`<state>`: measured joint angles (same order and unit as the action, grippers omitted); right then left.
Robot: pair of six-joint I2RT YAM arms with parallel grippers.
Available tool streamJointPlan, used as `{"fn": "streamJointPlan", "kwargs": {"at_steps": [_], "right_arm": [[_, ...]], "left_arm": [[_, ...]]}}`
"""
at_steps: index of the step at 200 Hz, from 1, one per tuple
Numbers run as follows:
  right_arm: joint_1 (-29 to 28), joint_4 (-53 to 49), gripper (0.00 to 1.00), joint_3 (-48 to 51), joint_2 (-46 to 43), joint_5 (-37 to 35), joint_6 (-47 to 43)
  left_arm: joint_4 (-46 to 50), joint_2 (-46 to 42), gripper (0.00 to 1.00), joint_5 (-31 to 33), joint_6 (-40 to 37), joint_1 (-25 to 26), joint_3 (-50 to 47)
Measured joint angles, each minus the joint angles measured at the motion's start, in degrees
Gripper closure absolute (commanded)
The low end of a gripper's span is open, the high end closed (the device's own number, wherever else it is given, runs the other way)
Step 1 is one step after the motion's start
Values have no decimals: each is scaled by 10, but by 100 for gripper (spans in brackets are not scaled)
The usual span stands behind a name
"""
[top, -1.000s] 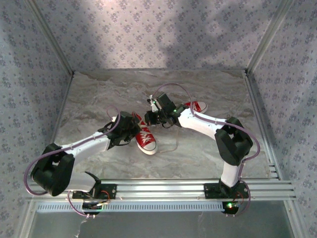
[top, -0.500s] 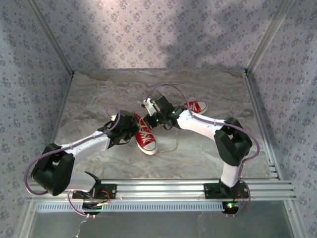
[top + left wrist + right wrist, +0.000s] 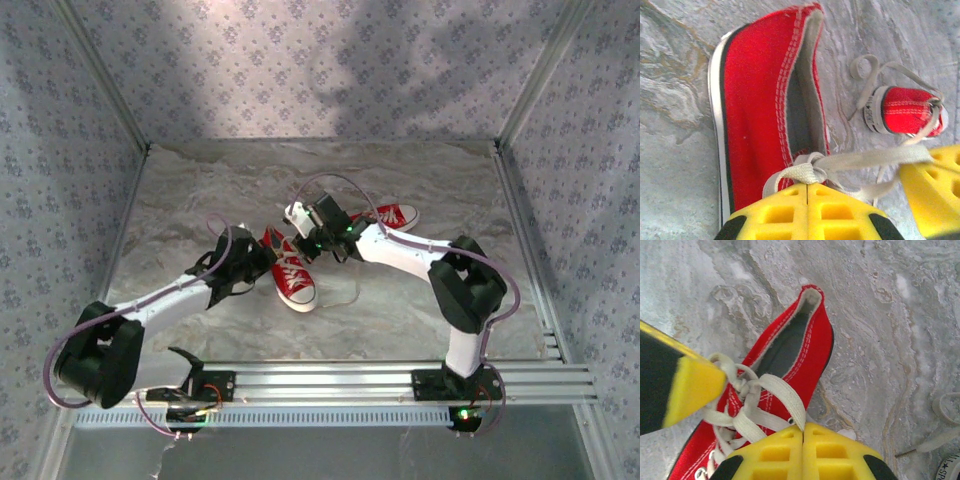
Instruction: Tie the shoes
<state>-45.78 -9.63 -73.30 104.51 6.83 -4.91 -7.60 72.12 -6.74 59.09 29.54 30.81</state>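
Observation:
One red shoe [image 3: 293, 279] with white laces lies mid-table between both arms. My left gripper [image 3: 807, 184] is shut on a loop of its white lace [image 3: 799, 171] by the shoe's tongue. My right gripper [image 3: 803, 430] is shut on another loop of that lace [image 3: 785, 400], which runs back to the knot [image 3: 742, 387]. In the top view the left gripper [image 3: 264, 248] is at the shoe's left and the right gripper [image 3: 299, 222] is at its right. The second red shoe [image 3: 397, 214] lies farther right, its laces loose [image 3: 875, 67].
The table is a grey marbled surface [image 3: 200, 190] walled by patterned panels. An aluminium rail [image 3: 330, 380] with the arm bases runs along the near edge. A loose lace end [image 3: 940, 440] trails near the second shoe's heel.
The left jaws closed on the lace loop and stayed almost in place. The right gripper turned almost in place with its loop.

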Motion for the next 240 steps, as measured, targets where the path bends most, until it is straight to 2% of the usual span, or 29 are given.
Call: {"fn": "streamJointPlan", "kwargs": {"at_steps": [48, 108, 181, 240], "right_arm": [[15, -20, 100, -10, 22, -11, 37], [25, -42, 100, -28, 23, -2, 88], [20, -61, 100, -30, 23, -16, 141], [18, -74, 100, -23, 15, -45, 174]], "left_arm": [[-50, -40, 100, -55, -90, -7, -41], [-52, -110, 100, -50, -197, -28, -106], [-57, -112, 100, -8, -174, -70, -119], [-81, -82, 100, 0, -155, -80, -119]]}}
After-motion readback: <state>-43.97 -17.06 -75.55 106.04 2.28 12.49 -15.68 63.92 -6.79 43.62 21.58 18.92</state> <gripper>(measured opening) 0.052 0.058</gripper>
